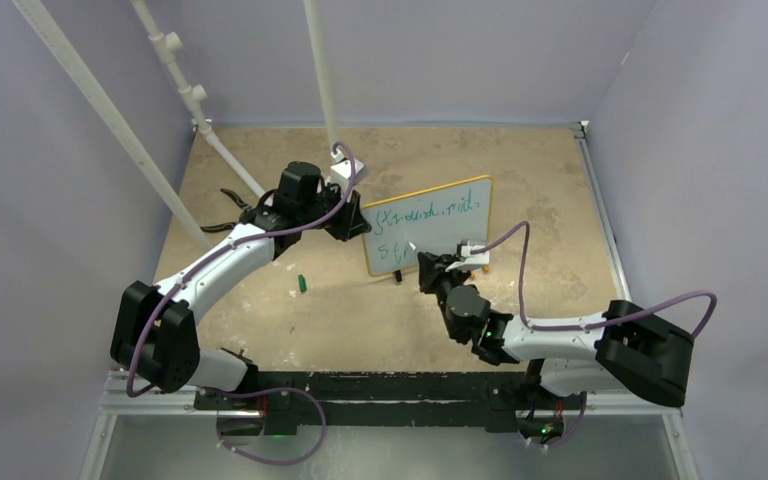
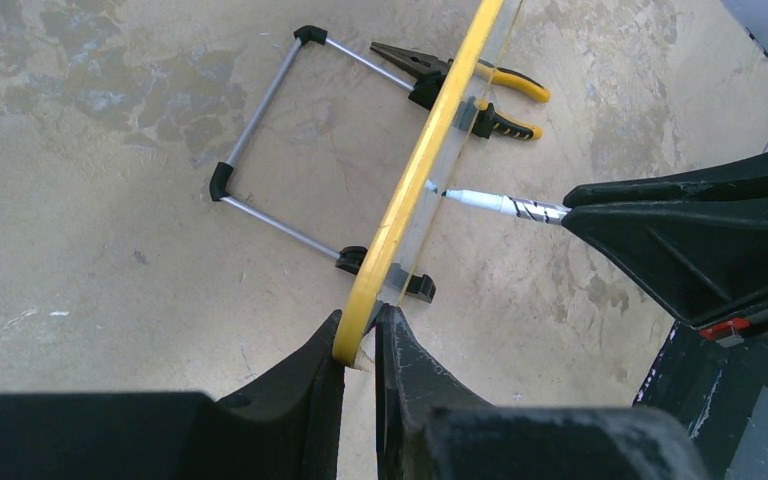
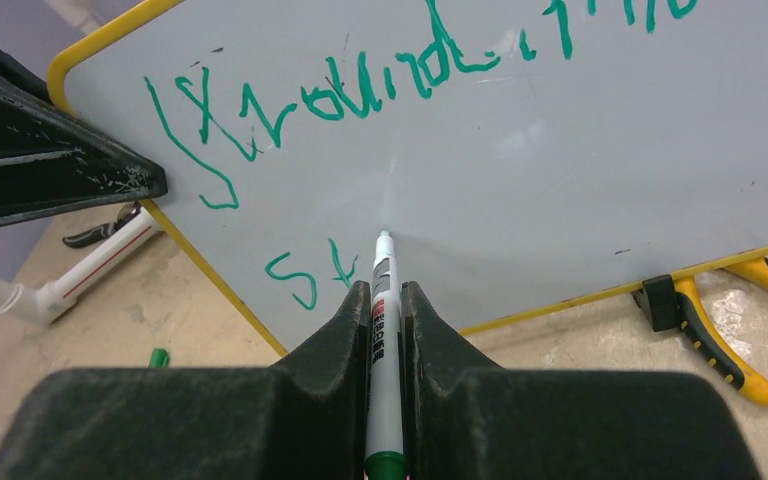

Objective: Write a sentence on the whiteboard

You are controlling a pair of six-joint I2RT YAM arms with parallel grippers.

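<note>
Your right jaws pinch tight on a marker (image 3: 384,330), white barrel, green end toward the wrist. Its tip touches the whiteboard (image 3: 560,200) just right of the letters "St". Board stands on its black feet mid-worktop (image 1: 520,170), thin yellow frame all round. Sentence (image 3: 360,95) so far is one scrawled green line across the top, hard to read, plus that "St" starting a second line lower left. Your left jaws are narrow, clamped on the yellow frame at the board's left edge. Green cap (image 1: 302,284) lies on the worktop left of the board, apart from it. Behind the board is a silver rod stand (image 2: 260,130) with black corners, then pliers (image 2: 460,80) with yellow-and-black handles, flat on the worktop. White pipe (image 3: 70,280) runs off at far left.
</note>
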